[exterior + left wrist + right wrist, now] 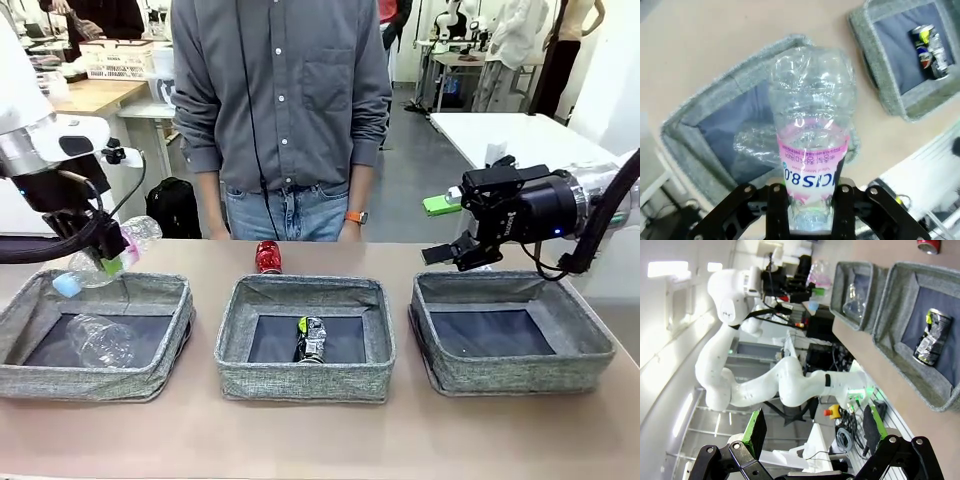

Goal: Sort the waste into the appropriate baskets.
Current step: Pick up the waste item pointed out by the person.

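My left gripper (pixel 106 254) is clamped narrow on the pink-labelled bottle (pixel 137 236), which hangs tilted, blue cap (pixel 66 285) downward, over the far rim of the left basket (pixel 100 381), the neighbour to the left of the middle basket (pixel 305 383). In the left wrist view I can read "CIS 8.0" in blue on the pink label, but a finger (pixel 777 207) cuts off the start of the word and the smaller print above it is too fine to read. Under the bottle a crumpled clear bottle (pixel 100 342) lies in that left basket, its outline hard to follow against the dark bottom. Inside the middle basket lies the dark can (pixel 312 340) with yellow-green marks and a round red-and-blue emblem, though I cannot read its lettering. The red can (pixel 268 257) lies just beyond the middle basket's far rim, its print unreadable; the right wrist view crops it at the top edge. My right gripper (pixel 452 258) hovers with jaws spread wide and nothing between them, over the far left corner of the right basket (pixel 520 376), right of the middle basket.
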`<action>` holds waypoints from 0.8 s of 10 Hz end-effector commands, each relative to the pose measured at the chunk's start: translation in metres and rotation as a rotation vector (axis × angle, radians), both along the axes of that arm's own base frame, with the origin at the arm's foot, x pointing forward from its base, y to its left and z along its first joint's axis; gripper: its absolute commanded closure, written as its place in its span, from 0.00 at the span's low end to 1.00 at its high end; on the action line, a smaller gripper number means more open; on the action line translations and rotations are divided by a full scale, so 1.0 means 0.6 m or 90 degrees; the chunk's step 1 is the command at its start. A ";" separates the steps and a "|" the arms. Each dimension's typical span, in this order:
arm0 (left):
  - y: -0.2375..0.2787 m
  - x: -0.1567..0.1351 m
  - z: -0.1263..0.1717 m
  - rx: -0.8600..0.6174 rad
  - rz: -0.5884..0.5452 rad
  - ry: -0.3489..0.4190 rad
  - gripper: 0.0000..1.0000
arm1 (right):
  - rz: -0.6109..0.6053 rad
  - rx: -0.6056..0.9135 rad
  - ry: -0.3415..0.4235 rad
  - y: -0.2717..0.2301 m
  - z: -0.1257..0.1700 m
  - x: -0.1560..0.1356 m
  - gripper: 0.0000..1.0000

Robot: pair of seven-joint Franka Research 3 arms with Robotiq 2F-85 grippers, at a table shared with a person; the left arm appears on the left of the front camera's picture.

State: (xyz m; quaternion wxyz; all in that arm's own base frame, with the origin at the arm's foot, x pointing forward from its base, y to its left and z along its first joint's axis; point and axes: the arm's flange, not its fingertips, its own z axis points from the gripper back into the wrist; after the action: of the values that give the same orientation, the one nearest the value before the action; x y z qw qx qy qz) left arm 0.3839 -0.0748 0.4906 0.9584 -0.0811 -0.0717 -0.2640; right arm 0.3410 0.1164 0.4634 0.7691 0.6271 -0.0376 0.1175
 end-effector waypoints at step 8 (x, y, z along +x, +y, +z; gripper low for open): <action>-0.441 0.075 0.346 0.047 0.164 0.133 0.79 | 0.007 -0.003 -0.005 -0.002 0.001 -0.001 0.00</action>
State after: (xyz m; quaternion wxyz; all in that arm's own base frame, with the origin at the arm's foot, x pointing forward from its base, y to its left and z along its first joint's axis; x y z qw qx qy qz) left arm 0.4145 -0.3326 0.6748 0.9849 -0.0932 0.0164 -0.1452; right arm 0.3409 0.1165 0.4633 0.7693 0.6269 -0.0373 0.1176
